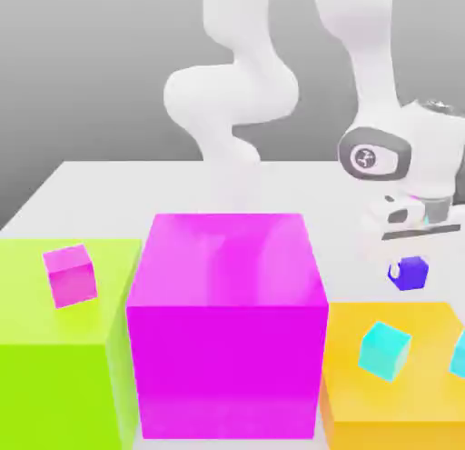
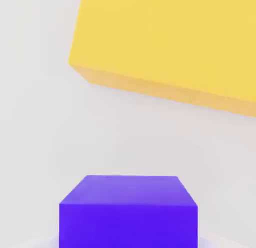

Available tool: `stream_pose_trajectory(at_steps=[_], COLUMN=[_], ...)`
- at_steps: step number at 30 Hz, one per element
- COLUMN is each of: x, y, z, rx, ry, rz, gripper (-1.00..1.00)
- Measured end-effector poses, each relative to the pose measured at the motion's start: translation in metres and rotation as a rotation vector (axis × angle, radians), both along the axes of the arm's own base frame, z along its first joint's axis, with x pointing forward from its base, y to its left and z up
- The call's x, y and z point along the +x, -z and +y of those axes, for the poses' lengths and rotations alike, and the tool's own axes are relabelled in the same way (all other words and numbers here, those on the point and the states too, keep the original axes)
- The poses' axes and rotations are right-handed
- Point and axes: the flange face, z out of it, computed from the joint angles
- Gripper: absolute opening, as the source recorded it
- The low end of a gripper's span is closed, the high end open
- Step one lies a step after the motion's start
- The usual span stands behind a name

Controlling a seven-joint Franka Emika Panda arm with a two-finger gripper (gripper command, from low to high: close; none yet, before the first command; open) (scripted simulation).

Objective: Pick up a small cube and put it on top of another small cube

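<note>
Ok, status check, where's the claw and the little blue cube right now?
Claw shut on small indigo cube, lifted off the table. Orange block just below, cyan cube on top. Nothing in the way.

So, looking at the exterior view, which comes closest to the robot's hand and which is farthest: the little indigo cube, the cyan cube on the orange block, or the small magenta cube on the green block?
1. The indigo cube, right under the hand, gripped by it.
2. The cyan cube, lower down, on the orange block at the exterior view's right.
3. The small magenta cube, far across at the exterior view's left, on the green block.
</note>
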Motion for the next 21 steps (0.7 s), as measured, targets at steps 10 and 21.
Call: stream_pose_trajectory(at_steps=[10, 21], x=[0.176, 0.201], y=[-0.092, -0.054], z=[-0.079, -0.096], rx=[-0.010, 0.000], ry=[0.626, 0.729], rz=[-0.006, 0.002], gripper=[-1.00, 1.00])
